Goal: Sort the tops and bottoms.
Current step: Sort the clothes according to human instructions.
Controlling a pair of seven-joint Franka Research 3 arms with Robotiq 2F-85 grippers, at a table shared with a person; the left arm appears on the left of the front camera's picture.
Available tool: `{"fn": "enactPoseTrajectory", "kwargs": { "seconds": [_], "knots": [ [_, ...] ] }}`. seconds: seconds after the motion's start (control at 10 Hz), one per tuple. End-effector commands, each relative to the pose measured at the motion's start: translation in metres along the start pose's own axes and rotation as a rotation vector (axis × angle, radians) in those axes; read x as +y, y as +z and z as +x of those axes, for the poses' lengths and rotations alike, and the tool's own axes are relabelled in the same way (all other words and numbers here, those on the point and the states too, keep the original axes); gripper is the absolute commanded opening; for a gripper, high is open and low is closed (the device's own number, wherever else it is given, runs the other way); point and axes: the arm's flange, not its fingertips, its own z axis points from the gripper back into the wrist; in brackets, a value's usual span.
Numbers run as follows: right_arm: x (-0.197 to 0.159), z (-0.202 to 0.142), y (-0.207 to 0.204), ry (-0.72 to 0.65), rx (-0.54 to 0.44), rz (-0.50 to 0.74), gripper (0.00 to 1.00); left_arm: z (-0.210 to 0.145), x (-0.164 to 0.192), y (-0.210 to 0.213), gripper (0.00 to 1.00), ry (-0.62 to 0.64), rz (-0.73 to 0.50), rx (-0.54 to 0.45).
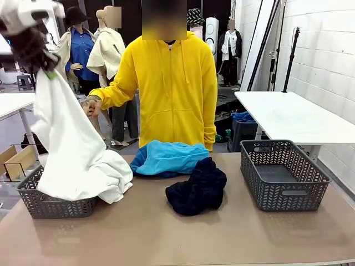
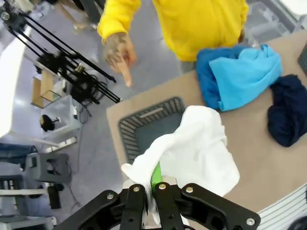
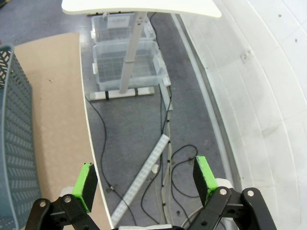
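White shirt (image 1: 77, 155), soft and thick, hangs in folds from the left gripper (image 2: 152, 178), jaws pinched on it. Its lower end pools over the lattice-walled grey basket (image 1: 52, 206) at the table's (image 1: 166, 238) left edge. Crumpled blue tops (image 1: 166, 158) lie by the far edge, with bunched navy bottoms (image 1: 197, 189) mid-table. Right gripper (image 3: 146, 177) jaws gape beyond the right edge.

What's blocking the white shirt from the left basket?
Nothing visible. The left gripper holds the white shirt above the left basket; its lower end lies across the rim and spills onto the table.
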Motion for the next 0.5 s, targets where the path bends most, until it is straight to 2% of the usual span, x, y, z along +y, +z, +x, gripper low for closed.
{"fn": "enactPoseTrajectory", "kwargs": {
  "seconds": [0.0, 0.1, 0.4],
  "knots": [
    [0.0, 0.0, 0.0, 0.013, 0.004, 0.001, 1.0, -0.021, -0.012, -0.004, 0.0, 0.02, 0.036, 0.001],
    [0.0, 0.0, 0.0, 0.013, 0.004, 0.001, 1.0, 0.0, 0.0, 0.0, 0.0, 0.0, 0.0, 0.0],
    [0.0, 0.0, 0.0, 0.013, 0.004, 0.001, 1.0, 0.0, 0.0, 0.0, 0.0, 0.0, 0.0, 0.0]
  ]
}}
